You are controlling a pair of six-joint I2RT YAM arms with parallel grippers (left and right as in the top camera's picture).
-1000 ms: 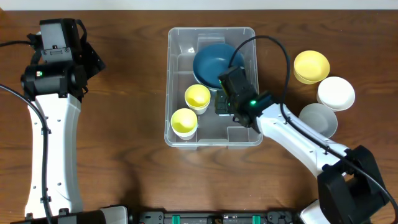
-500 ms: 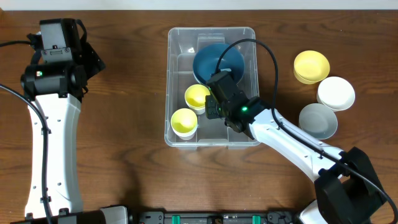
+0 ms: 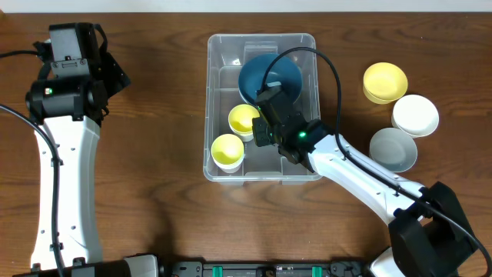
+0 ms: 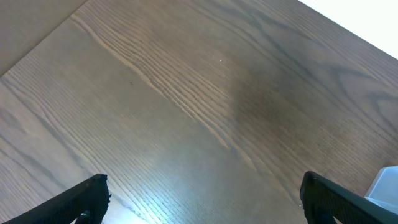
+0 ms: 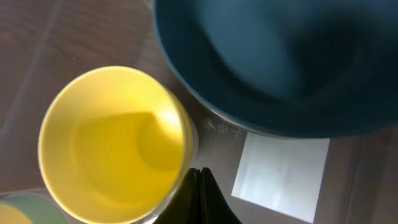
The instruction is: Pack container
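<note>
The container (image 3: 261, 37), a large clear bin, sits at the table's middle back. Inside it are a dark blue bowl (image 3: 269, 75) at the far end and two yellow cups (image 3: 244, 120) (image 3: 227, 151) along the left side. My right gripper (image 3: 263, 131) is down inside the bin, shut and empty, between the blue bowl and the nearer cups. In the right wrist view its closed tips (image 5: 199, 172) sit right beside the rim of a yellow cup (image 5: 112, 143), with the blue bowl (image 5: 280, 56) above and the white label (image 5: 283, 175) to the right. My left gripper (image 4: 205, 199) hangs open over bare wood.
Three loose bowls lie right of the bin: a yellow one (image 3: 384, 81), a white one (image 3: 416, 115) and a grey one (image 3: 393, 148). The right arm's black cable (image 3: 330, 69) arcs over the bin. A corner of the bin (image 4: 387, 185) shows in the left wrist view.
The right gripper slid left inside the bin, toward the upper yellow cup, then nearly stopped. The left arm has not moved.
</note>
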